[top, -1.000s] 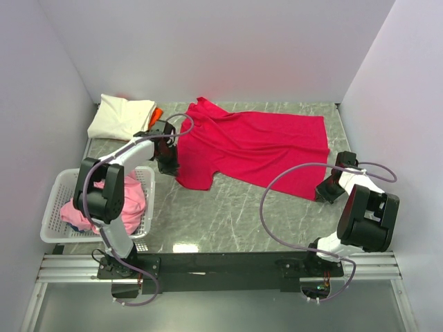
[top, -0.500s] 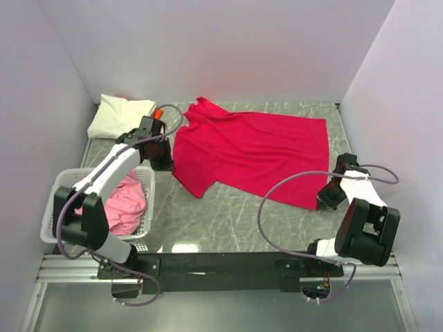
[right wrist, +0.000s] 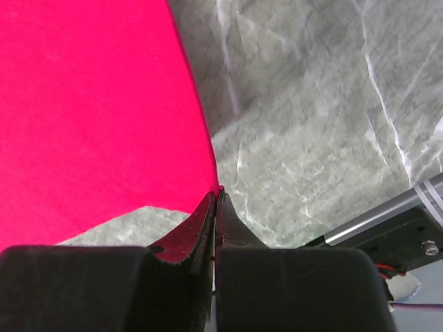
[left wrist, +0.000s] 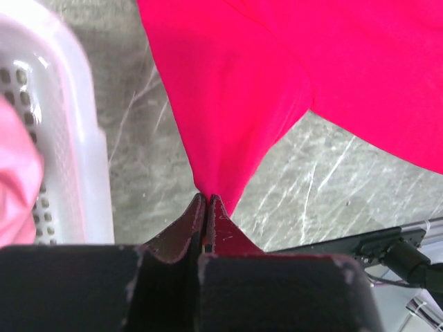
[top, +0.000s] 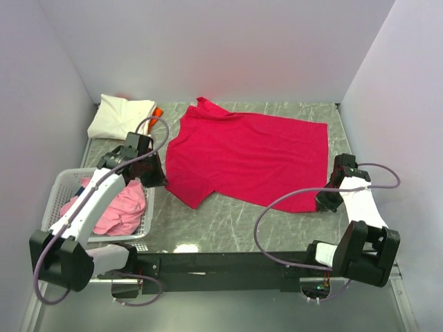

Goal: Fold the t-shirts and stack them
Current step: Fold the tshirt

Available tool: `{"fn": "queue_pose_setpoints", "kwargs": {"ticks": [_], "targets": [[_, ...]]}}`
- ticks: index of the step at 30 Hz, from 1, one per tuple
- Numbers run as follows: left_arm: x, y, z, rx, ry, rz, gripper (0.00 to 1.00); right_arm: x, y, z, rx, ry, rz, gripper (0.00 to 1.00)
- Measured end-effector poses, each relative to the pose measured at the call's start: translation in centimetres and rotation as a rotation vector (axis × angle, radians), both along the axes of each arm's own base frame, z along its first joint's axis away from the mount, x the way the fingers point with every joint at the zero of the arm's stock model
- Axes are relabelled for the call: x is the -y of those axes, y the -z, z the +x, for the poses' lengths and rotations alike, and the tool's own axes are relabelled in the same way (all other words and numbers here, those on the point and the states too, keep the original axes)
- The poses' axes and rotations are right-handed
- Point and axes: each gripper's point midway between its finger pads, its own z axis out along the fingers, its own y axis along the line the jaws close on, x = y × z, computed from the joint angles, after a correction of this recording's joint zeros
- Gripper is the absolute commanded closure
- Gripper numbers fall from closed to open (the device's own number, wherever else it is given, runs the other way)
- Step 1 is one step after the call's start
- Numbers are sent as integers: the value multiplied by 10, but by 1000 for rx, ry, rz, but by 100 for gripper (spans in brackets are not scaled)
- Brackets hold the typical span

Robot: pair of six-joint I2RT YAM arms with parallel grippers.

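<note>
The crimson red t-shirt (top: 249,155) lies spread across the marble table. My left gripper (top: 156,181) is shut on its left sleeve edge, seen in the left wrist view (left wrist: 228,131) with the jaws (left wrist: 208,199) pinching the cloth tip. My right gripper (top: 325,202) is shut on the shirt's near right corner, seen in the right wrist view (right wrist: 104,117) with the jaws (right wrist: 217,195) closed on the hem. A folded cream-white t-shirt (top: 121,115) lies at the back left with an orange one (top: 156,113) peeking from under it. Light pink t-shirts (top: 118,207) fill the basket.
The white lattice basket (top: 55,200) stands at the left near edge, close beside my left arm; its wall shows in the left wrist view (left wrist: 69,138). Grey walls enclose the table on three sides. The black rail (top: 228,263) runs along the near edge.
Both grippers have pulled the red shirt toward the near edge and spread it flatter. The left arm swung left and nearer, and the right gripper moved nearer.
</note>
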Motion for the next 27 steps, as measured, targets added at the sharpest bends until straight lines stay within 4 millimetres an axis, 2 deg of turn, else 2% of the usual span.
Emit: {"fn": "queue_pose_setpoints", "kwargs": {"ticks": [8,15,18,22,27], "targets": [[-5,-16,-20,21,-12,-13,99,-9,-13,-7,34,-7,-3,100],[-1,-7,-16,-23,0,-18,99,-14,-12,-7,31,-7,24,100],[4,-2,-5,-50,8,-19,99,-18,-5,-6,-4,-10,57,100],[17,-6,25,-53,23,-35,99,-21,1,2,-39,-9,95,100],[30,-20,69,-11,40,-44,99,-18,-4,33,-26,-13,114,100]]}}
